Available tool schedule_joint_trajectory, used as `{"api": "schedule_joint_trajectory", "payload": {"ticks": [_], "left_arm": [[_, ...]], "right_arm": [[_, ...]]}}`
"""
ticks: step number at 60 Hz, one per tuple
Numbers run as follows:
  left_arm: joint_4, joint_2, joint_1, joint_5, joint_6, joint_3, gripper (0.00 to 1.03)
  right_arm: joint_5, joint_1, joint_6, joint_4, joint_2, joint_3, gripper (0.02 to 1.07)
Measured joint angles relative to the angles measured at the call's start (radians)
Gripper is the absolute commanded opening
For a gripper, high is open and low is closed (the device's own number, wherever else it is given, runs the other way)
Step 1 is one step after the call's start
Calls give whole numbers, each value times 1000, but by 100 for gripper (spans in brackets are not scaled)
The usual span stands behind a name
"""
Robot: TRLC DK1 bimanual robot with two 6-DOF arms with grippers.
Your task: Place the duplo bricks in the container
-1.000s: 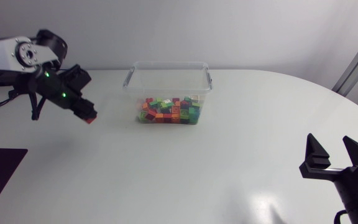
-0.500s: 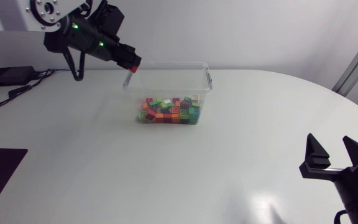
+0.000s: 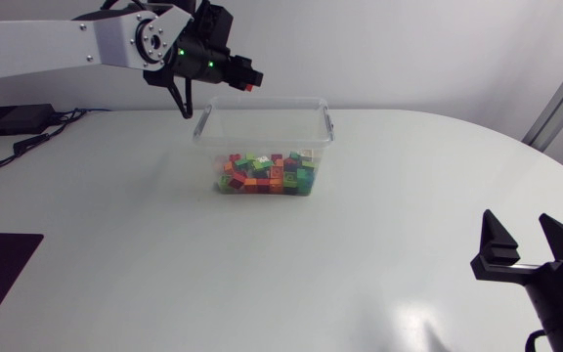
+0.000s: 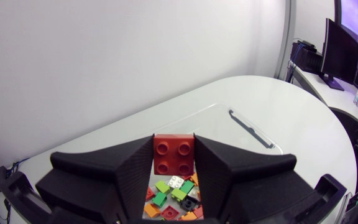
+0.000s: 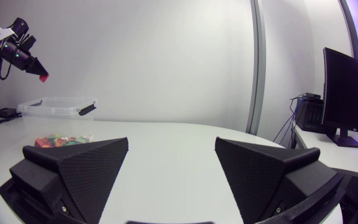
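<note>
Gripping a red duplo brick (image 4: 173, 155) from two sides, the left gripper (image 3: 246, 78) is held in the air above the far left part of the clear container (image 3: 265, 99). The brick is clamped between the two black fingers (image 4: 135, 171), its studs turned toward the wrist camera, and it is kept clear of the container's walls. In the left wrist view a heap of bricks (image 4: 176, 196) in green, orange, red and white is seen below the held brick, inside the container. In the head view that heap is shown lying toward the container's near end. The container is set on the white table (image 3: 379, 244), toward its far side. The right gripper (image 3: 521, 242) is held low by the table's near right edge, well apart from the container; its fingers are spread wide, and nothing is held between them.
</note>
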Motion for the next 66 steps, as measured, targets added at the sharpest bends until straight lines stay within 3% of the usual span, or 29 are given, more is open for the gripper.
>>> {"api": "schedule_joint_trajectory", "payload": {"ticks": [4, 6, 11, 14, 24, 29, 44, 56, 66], "left_arm": [[18, 31, -9, -3, 0, 26, 30], [21, 58, -13, -10, 0, 46, 38], [20, 114, -16, -16, 0, 85, 86], [20, 135, -16, -22, 0, 90, 98], [16, 145, 6, -32, 4, 79, 98], [34, 74, 45, -32, 4, 0, 98], [134, -289, 216, -33, 54, -297, 98], [272, -565, 396, -34, 84, -582, 98], [320, -735, 473, -35, 103, -779, 98]], "right_arm": [[0, 0, 0, 0, 0, 0, 103], [0, 0, 0, 0, 0, 0, 103], [0, 0, 0, 0, 0, 0, 103], [0, 0, 0, 0, 0, 0, 103], [0, 0, 0, 0, 0, 0, 103], [0, 0, 0, 0, 0, 0, 103], [0, 0, 0, 0, 0, 0, 103], [0, 0, 0, 0, 0, 0, 103], [0, 0, 0, 0, 0, 0, 103]]}}
